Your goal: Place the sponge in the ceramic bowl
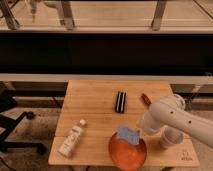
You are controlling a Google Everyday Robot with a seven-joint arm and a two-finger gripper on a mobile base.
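Wooden surface point(95, 100), lower centre: tool point(139, 129) meets sponge point(128, 134) over the ceramic bowl point(125, 156)'s upper rim, seemingly for release; its grip cannot be told.

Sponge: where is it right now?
In the camera view the sponge is over the far rim of the orange bowl, near the table's front edge, with the gripper close beside it.
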